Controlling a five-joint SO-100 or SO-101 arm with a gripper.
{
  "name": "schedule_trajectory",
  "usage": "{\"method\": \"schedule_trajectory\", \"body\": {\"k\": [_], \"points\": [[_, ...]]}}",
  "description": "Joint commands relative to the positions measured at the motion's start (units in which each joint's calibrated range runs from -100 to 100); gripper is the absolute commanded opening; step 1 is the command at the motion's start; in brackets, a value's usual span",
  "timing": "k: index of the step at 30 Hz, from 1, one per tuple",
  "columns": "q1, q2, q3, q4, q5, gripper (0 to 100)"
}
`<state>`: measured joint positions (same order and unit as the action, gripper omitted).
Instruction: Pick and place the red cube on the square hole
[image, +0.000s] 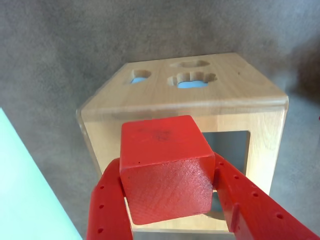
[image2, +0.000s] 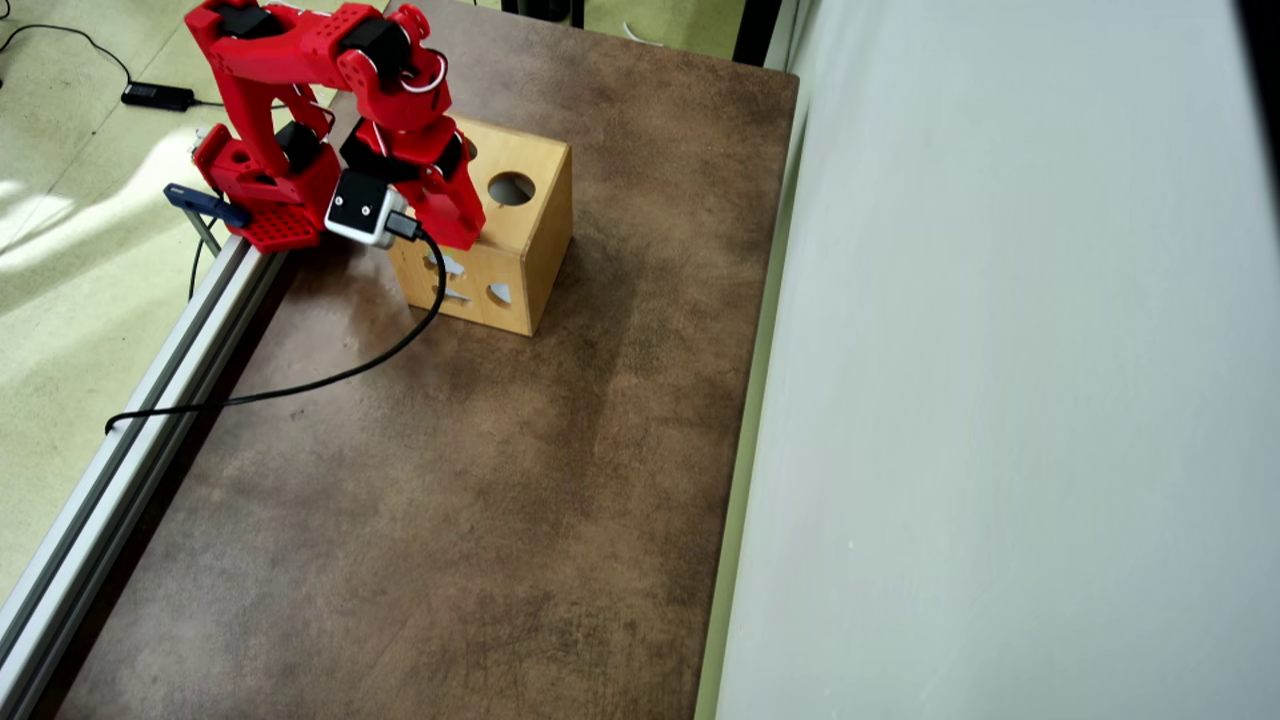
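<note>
Clamping the red cube firmly between its jaws, the end effector hovers just above the wooden box, with the square hole directly below, slightly right in the wrist view.

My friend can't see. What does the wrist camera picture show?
A red gripper holds the red cube between its two fingers, right above a light wooden box. The square hole shows in the box's top, partly hidden behind the cube, and other shaped holes sit in a side face.
</note>
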<state>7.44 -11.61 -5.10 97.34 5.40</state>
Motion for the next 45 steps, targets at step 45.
{"method": "schedule_trajectory", "body": {"k": [45], "points": [[-6.03, -30.98, 16.64, 0.73, -0.73, 2]]}}
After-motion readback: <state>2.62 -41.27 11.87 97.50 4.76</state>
